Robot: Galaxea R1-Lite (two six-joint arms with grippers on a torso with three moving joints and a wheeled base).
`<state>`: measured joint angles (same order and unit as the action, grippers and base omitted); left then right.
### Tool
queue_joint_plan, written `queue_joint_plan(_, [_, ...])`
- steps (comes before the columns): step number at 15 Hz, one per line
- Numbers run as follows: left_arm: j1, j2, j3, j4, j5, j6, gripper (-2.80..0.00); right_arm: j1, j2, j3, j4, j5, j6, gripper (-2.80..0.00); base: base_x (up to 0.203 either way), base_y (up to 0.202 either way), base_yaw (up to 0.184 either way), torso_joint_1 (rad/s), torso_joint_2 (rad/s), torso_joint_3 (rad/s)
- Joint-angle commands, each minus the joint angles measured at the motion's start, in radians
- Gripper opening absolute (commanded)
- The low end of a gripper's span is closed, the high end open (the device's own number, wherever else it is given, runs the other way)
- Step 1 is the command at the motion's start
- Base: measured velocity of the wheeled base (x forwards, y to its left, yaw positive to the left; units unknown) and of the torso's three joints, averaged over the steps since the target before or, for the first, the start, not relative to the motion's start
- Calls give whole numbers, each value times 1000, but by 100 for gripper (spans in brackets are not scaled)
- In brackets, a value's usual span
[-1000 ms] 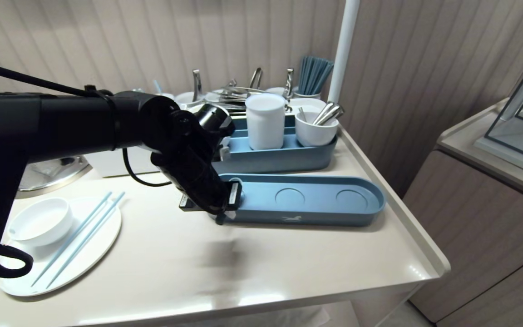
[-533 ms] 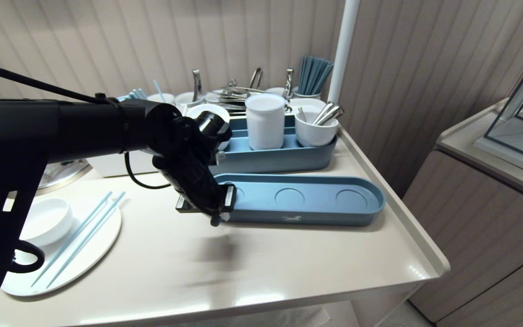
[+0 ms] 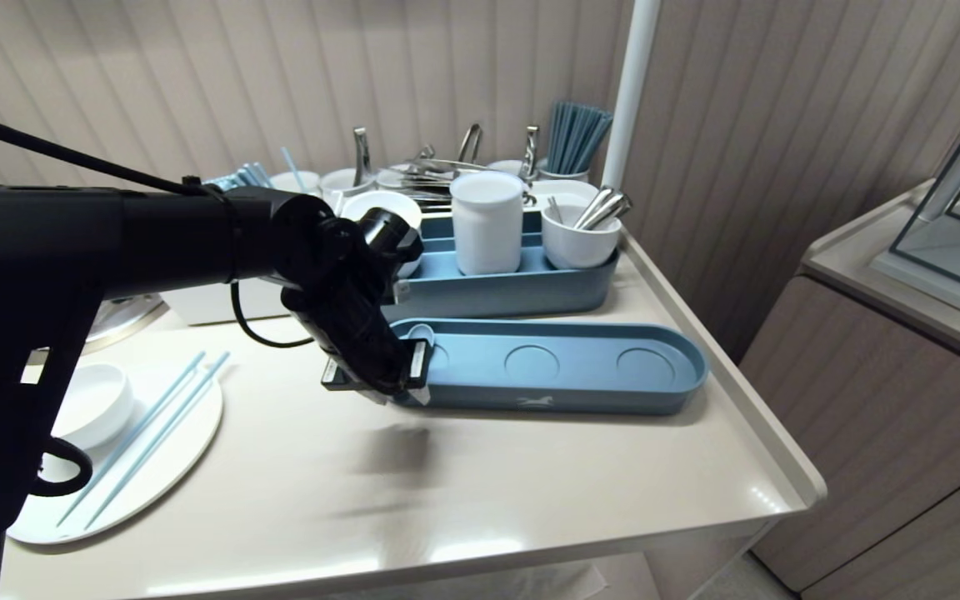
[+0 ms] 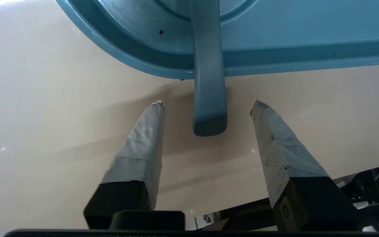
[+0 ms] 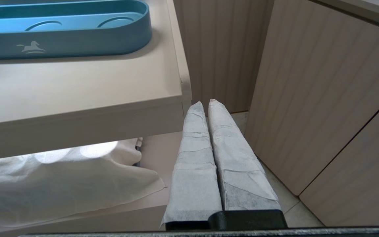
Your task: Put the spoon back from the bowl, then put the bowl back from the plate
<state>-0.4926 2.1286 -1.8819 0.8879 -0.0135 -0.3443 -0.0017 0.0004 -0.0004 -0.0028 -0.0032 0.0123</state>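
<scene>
Your left gripper (image 4: 207,103) stands open at the left end of the blue tray (image 4: 137,62), its two taped fingers (image 4: 140,144) spread apart. The spoon (image 4: 208,65) lies between them, and clear gaps on both sides show that neither finger touches it. The spoon rests in the tray with its handle crossing the rim and jutting out over the table (image 4: 44,115). The end of the handle reaches a little past the fingertips, towards the wrist.

Only the left wrist view shows you those gaps. In the head view the black wrist covers most of the fingers and the handle, and just a small pale part of the spoon peeks out inside the tray's left end. The head view does give you the whole tray, with its round recesses, sitting just in front of a second tray (image 3: 513,287) that holds a white canister (image 3: 487,221) and a cup (image 3: 580,237) of metal utensils. A plate (image 3: 163,475) with chopsticks (image 3: 147,429) lies well to the left.

The right wrist view alone shows your right gripper (image 5: 206,102). It hangs off the table's right edge, below the top, with its fingers pressed together and holding nothing.

The spoon is a matte teal-blue, close to the tray's colour, and its flat, broad handle ends in a blunt, rounded tip.
</scene>
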Motion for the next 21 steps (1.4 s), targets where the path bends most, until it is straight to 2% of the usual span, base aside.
queue_joint_plan(1, [0, -4, 1, 5, -2, -2, 0, 0, 1, -1, 0, 0, 0, -280, 0, 0, 0, 0, 0, 0])
queue_joint_plan(9, [-1, -234, 24, 34, -15, -1, 0, 0, 1, 0, 0, 0, 0, -280, 0, 0, 0, 0, 0, 0])
queue_joint_plan(15, [-1, -262, 41, 39, -14, 2, 0, 0, 1, 0, 0, 0, 0, -280, 0, 0, 0, 0, 0, 0])
queue_joint_plan(18, [-1, -295, 75, 46, -13, 41, 0, 0, 1, 0, 0, 0, 0, -280, 0, 0, 0, 0, 0, 0])
queue_joint_plan(21, [-1, -327, 76, 48, -10, 53, 0, 0, 1, 0, 0, 0, 0, -280, 0, 0, 0, 0, 0, 0])
